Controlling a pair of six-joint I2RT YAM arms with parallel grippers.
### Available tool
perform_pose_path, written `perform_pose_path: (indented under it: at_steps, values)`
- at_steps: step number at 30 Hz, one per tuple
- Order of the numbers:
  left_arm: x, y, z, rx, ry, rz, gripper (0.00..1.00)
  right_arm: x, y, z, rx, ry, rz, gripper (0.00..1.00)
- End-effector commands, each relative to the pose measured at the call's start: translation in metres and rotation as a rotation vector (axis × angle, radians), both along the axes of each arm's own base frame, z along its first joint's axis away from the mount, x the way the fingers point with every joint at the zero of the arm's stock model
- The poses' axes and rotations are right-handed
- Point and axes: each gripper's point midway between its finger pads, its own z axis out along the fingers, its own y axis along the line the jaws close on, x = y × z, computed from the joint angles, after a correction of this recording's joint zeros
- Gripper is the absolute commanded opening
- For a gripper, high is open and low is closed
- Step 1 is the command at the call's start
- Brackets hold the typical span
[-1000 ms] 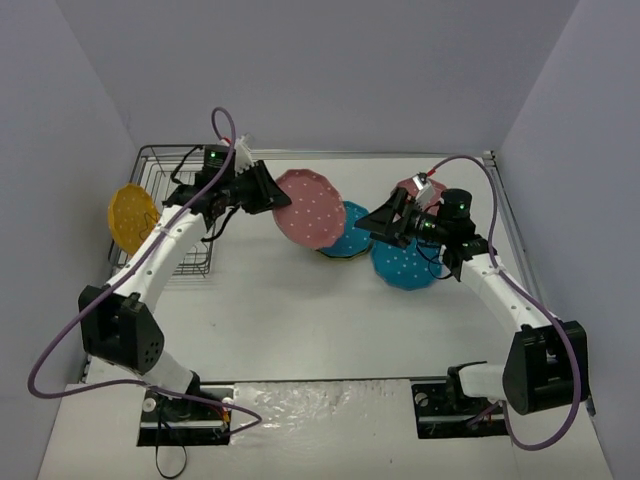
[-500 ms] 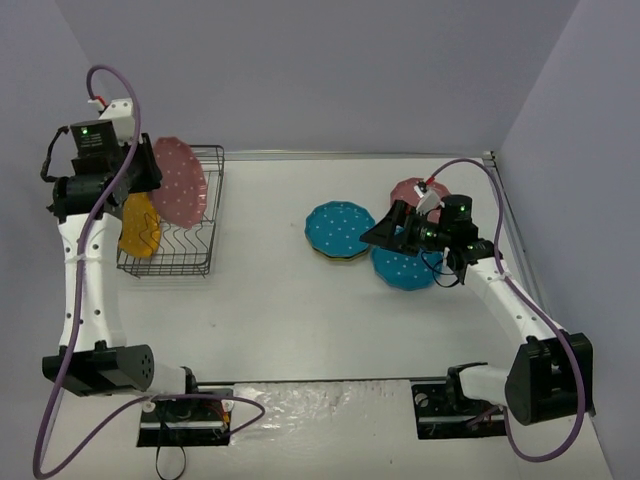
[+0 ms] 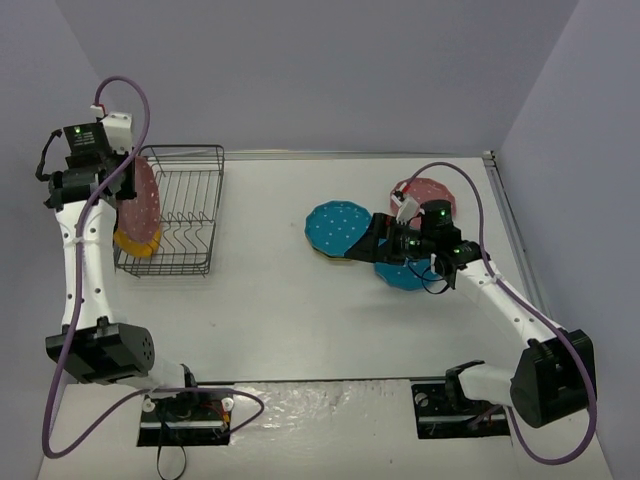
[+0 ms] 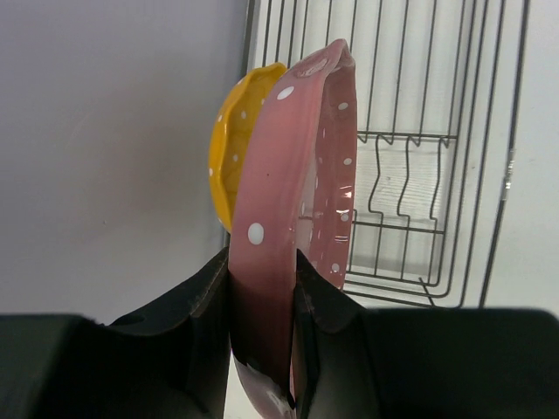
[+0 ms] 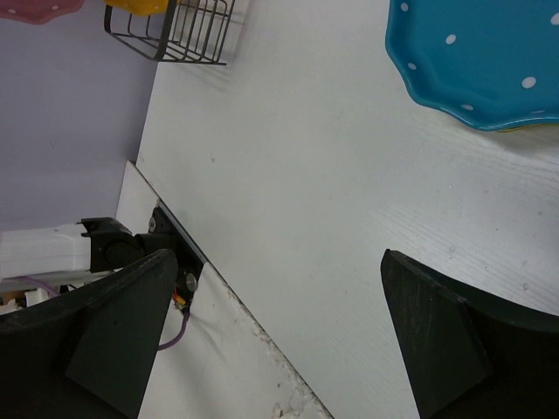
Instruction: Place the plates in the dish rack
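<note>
**Grey walls, white table (image 3: pixel 260 300): put this plate down upright**

Seen from above, the dish rack (image 3: pixel 175 210) stands at the upper left of the frame. Your left gripper (image 3: pixel 128 190) holds a pink plate (image 3: pixel 145 200) on its edge over the left end of the rack. It is just beside the orange-yellow plate (image 3: pixel 133 240) that already stands there. I judge you should lower it straight into the next free slot and keep it upright, so it does not knock its neighbour. At centre right, a teal plate (image 3: pixel 338 228), a second teal plate (image 3: pixel 400 275) and a second pink plate (image 3: pixel 425 190) lie on the table.

In the left wrist view, the jaws are pressed narrow on the rim of the pink plate (image 4: pixel 297 201). The orange-yellow plate (image 4: pixel 231 148) is close behind it on the left, and the rack wires (image 4: pixel 437 175) are on the right. Let go only when the lower rim sits between two prongs.

In the right wrist view, the right gripper (image 5: pixel 288 332) is spread wide and holds nothing, above bare table. The teal plate (image 5: pixel 480 61) is at the upper right of the frame. Approach its rim low and slowly.
</note>
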Motion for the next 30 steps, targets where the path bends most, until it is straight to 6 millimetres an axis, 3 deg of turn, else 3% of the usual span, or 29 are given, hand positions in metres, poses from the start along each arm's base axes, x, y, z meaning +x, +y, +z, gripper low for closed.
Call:
perform_pose_path:
  at_steps: [1,8,17,30]
  values:
    - [0.026,0.025,0.052,0.165,-0.185,0.034,0.00,0.006,0.003,0.025,0.016,-0.099,0.009,1.00]
    - [0.045,0.033,0.036,0.196,-0.155,0.035,0.00,0.011,0.001,0.026,0.008,-0.107,-0.006,1.00]
    - [0.053,0.039,0.008,0.228,-0.103,0.043,0.00,0.013,-0.001,0.025,0.008,-0.100,-0.014,1.00]
    - [0.066,0.037,0.004,0.256,-0.123,0.033,0.00,0.009,-0.003,0.028,0.027,-0.096,0.000,1.00]
